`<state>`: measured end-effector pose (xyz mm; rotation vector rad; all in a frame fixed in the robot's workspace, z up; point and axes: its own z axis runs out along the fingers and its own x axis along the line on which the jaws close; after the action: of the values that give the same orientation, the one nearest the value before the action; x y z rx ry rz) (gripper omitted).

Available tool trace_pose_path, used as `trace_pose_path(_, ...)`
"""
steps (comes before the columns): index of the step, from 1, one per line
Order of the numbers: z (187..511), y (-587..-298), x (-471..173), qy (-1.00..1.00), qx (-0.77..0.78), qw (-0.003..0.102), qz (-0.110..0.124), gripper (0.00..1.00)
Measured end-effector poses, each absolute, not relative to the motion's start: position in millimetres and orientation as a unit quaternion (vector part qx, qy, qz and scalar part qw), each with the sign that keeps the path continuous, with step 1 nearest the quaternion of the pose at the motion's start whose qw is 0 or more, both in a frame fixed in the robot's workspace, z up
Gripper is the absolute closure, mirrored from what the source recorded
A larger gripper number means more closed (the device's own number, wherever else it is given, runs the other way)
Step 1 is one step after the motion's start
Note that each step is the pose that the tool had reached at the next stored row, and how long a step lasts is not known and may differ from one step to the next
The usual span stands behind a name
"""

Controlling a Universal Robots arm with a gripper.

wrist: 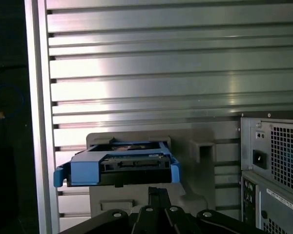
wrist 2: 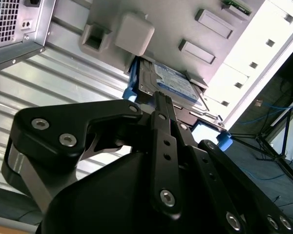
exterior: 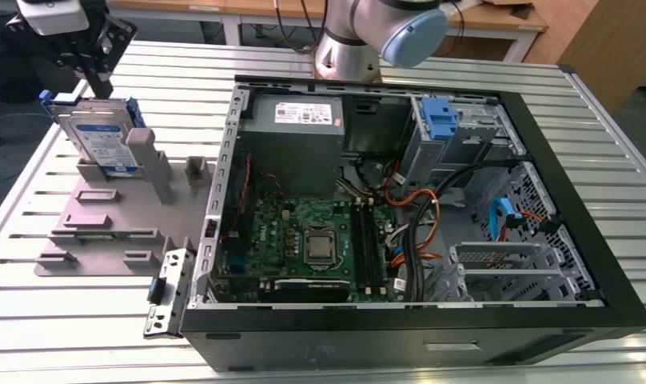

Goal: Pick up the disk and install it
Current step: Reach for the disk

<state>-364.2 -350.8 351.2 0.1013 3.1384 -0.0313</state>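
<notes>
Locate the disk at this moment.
The disk stands on edge in the grey stand at the exterior view's left, outside the open case, with the gripper just above it.

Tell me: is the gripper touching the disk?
Cannot tell. In the exterior view the gripper hangs at the top of the disk; in both wrist views it overlaps the disk's blue edge, with neither gap nor contact plain.
</notes>
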Motion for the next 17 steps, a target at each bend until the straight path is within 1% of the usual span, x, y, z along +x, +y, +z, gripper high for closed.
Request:
trace_pose_path(8,349.9,-350.8,-372.8,1.0,0.026,0.0,0.009,0.89)
trace_pose_path(17,347.8,-350.7,-383.0,1.0,0.023,0.0,0.012,0.89)
